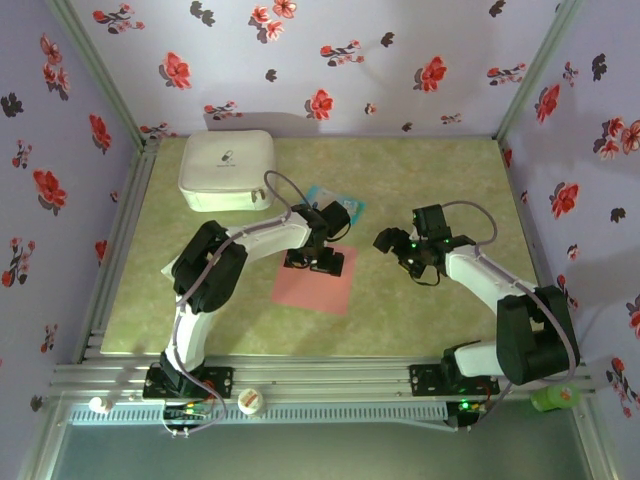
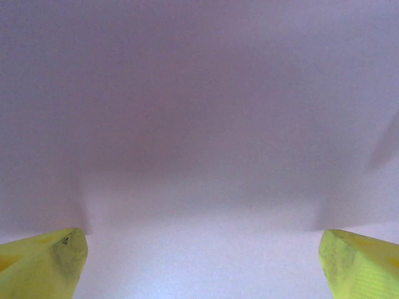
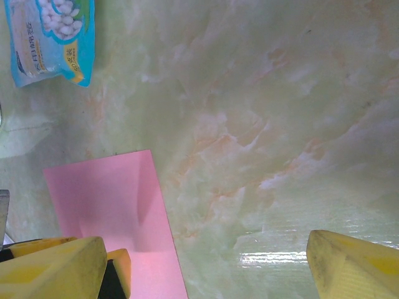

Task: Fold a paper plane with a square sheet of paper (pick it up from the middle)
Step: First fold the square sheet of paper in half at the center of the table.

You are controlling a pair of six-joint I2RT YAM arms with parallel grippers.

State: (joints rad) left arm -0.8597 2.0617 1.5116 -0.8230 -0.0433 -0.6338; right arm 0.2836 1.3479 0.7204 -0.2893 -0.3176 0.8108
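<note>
Both arms bent inward, left gripper [image 1: 316, 262] spread over pink sheet [image 1: 315, 292], right gripper [image 1: 402, 256] spread

The left arm [image 1: 215, 265] bends at its elbow left of centre and reaches right, the left gripper [image 1: 315, 263] pointing down, jaws spread wide. The right arm [image 1: 480, 280] folds leftward, the right gripper [image 1: 405, 260] open slightly less wide.

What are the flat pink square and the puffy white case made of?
The pink square sheet looks like thin matte paper: it lies flat with sharp edges. The rounded white case, puffy at its corners, may be fabric or plastic; unclear.
</note>
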